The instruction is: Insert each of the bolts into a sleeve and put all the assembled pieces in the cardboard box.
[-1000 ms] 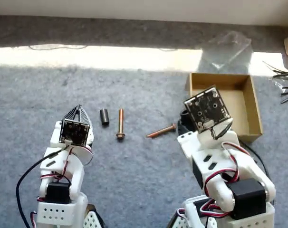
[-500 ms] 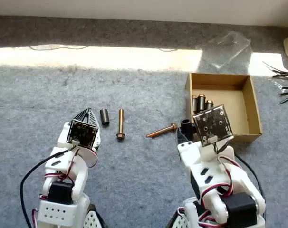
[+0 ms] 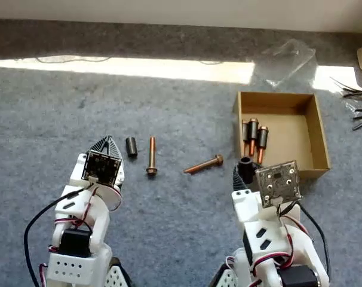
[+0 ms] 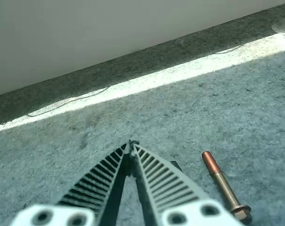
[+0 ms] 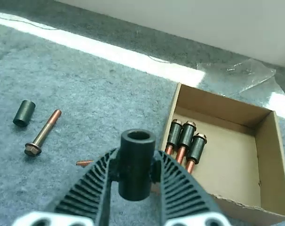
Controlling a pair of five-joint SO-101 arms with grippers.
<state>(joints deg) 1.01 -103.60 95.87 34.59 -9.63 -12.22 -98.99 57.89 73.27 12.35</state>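
My right gripper (image 5: pixel 135 181) is shut on a black sleeve (image 5: pixel 137 162), held upright just off the near left corner of the cardboard box (image 3: pixel 317 140); from above the sleeve (image 3: pixel 247 168) shows ahead of that arm. Three assembled bolt-and-sleeve pieces (image 3: pixel 253 135) lie in the box (image 5: pixel 267 141). Two copper bolts rest on the carpet: one (image 3: pixel 152 155) straight, one (image 3: pixel 203 164) slanted near the right arm. A loose black sleeve (image 3: pixel 131 147) stands beside the straight bolt. My left gripper (image 4: pixel 130 146) is shut and empty, just left of that sleeve, with the bolt (image 4: pixel 225 186) beside it.
Grey carpet (image 3: pixel 181 215) covers the work surface, with a sunlit strip along the far side. A clear plastic bag (image 3: pixel 285 60) lies behind the box. Black cables (image 3: pixel 357 101) sit at the far right edge.
The right arm has drawn back toward its base with the sleeve, uncovering the box's three pieces. The left arm shifted slightly right and back.
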